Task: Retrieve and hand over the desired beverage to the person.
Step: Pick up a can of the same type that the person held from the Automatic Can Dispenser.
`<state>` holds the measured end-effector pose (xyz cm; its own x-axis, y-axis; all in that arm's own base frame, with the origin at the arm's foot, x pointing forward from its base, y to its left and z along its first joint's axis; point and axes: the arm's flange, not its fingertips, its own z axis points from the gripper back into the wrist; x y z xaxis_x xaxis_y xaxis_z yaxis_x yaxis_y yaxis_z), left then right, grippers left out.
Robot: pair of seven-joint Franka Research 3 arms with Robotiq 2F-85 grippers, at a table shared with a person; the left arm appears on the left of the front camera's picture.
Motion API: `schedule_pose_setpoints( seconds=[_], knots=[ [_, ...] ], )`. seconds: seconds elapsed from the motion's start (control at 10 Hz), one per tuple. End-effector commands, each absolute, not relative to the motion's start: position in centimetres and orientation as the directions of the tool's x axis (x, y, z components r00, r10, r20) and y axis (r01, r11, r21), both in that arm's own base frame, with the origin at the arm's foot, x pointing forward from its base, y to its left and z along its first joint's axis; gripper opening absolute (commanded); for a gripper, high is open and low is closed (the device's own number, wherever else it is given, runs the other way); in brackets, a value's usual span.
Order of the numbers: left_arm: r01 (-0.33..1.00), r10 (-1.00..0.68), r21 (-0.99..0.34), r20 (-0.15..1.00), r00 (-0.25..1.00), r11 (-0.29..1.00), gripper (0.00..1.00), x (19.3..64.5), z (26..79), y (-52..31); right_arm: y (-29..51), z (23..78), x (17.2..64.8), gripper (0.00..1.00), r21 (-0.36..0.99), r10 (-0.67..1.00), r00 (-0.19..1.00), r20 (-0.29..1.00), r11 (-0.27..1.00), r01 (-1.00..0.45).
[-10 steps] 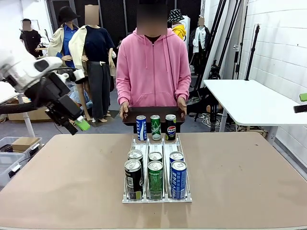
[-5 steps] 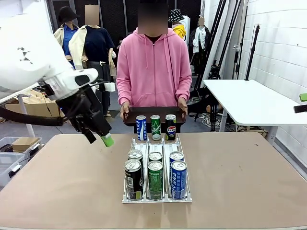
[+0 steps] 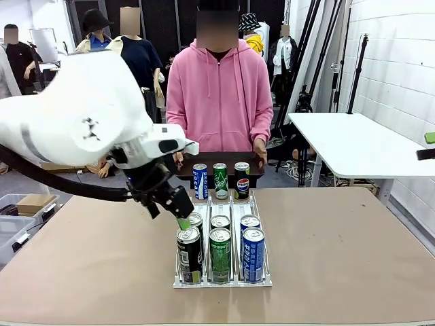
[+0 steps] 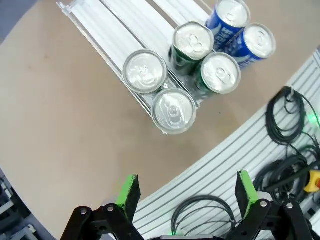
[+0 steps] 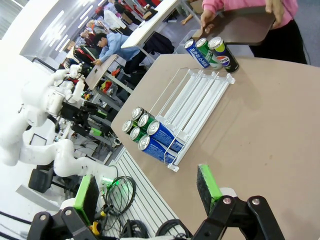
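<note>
The person [image 3: 219, 95] in a pink hoodie stands at the table's far side, holding a dark tray [image 3: 217, 160] in both hands. A clear rack [image 3: 224, 204] has three cans just beyond its far end: blue [image 3: 200, 182], green [image 3: 220, 180] and Pepsi [image 3: 241, 180]. At the near end stand several more, with a black can [image 3: 189, 255], a green can [image 3: 220, 255] and a blue can [image 3: 253, 255] in front. My left gripper [image 3: 182, 219] hangs open just above the near-left cans [image 4: 173, 110], its fingers [image 4: 129, 192] apart with nothing between them. My right gripper [image 5: 147, 192] is open, off to the side of the rack [image 5: 192, 97].
A white table [image 3: 353, 142] stands at the right beyond the brown tabletop [image 3: 340, 258]. Boxes [image 3: 34, 202] sit on the floor at the left. Cables [image 4: 295, 125] lie below the table's near edge. Brown tabletop lies bare on both sides of the rack.
My left arm has swung from the far left across and down, bringing its gripper over the rack's near-left cans. The person and the cans have stayed put.
</note>
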<state>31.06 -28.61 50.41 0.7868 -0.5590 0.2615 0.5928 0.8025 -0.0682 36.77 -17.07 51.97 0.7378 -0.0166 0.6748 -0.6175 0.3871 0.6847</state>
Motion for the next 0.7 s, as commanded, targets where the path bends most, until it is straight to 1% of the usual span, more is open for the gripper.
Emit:
schedule_pose_setpoints(
  seconds=[0.0,0.4,0.6],
  knots=[
    [0.542,-0.521,-0.011,0.259,0.813,0.841,1.0,32.0,49.3,-30.8,-17.1,51.9,36.8,1.0,0.679,-0.015,0.728,0.685,0.376,-0.631],
    [0.465,-0.459,0.045,0.271,0.846,0.884,1.0,34.0,47.5,-33.2,-17.1,51.9,36.8,1.0,0.679,-0.015,0.728,0.685,0.376,-0.631],
    [0.404,-0.408,0.073,0.286,0.867,0.912,1.0,35.7,46.8,-33.7,-17.1,51.9,36.8,1.0,0.679,-0.015,0.728,0.685,0.376,-0.631]
  ],
)
